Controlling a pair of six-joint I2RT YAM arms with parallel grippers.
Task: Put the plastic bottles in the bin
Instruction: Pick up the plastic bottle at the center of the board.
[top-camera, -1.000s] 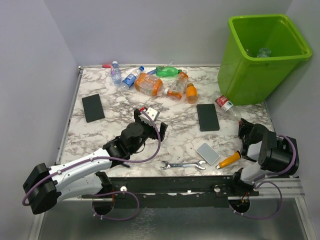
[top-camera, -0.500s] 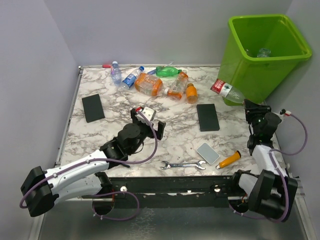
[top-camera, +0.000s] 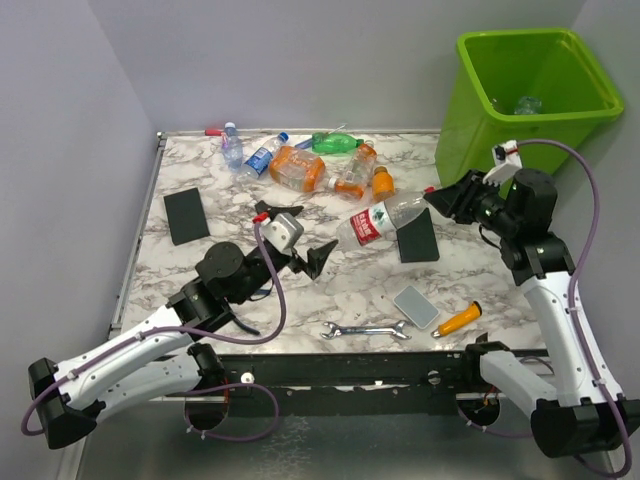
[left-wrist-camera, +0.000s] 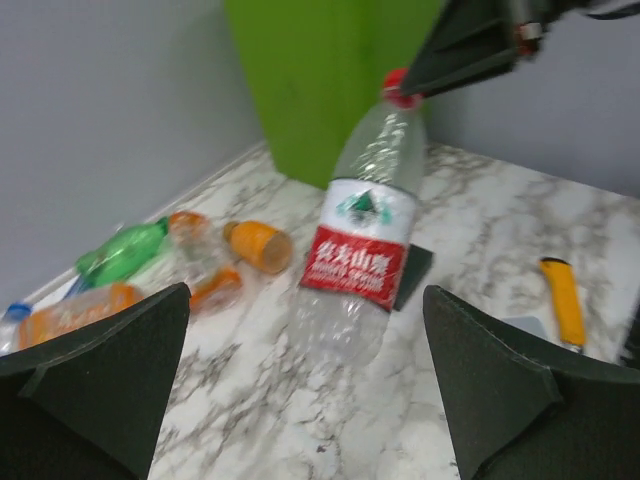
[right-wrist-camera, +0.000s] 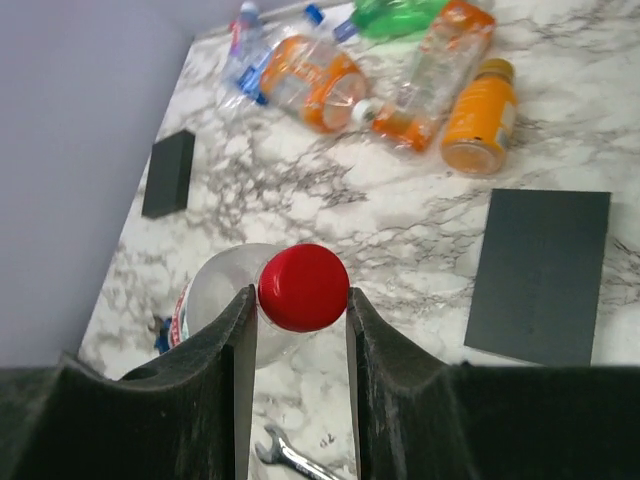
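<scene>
Since the bin (top-camera: 480, 150) stood at the far right, the right gripper (top-camera: 437, 196) was probably pinching the red-label bottle (top-camera: 375, 222) at the neck so the body hung free for the carry. Top view: the bottle was in the air, sticking out left of the gripper, and the bin was just beyond the gripper on the far side. The left gripper (top-camera: 298, 243) was spread wide and empty, near the bottle's base. The other bottles (top-camera: 325, 165) lay along the far edge.

Left wrist: the bottle hung tilted between the spread fingers (left-wrist-camera: 100, 380), touching neither, with the red cap (left-wrist-camera: 398, 88) up at the right gripper.

Right wrist: both fingers (right-wrist-camera: 215, 390) were clamped on the neck just under the cap, above a black slab (right-wrist-camera: 540, 275).
</scene>
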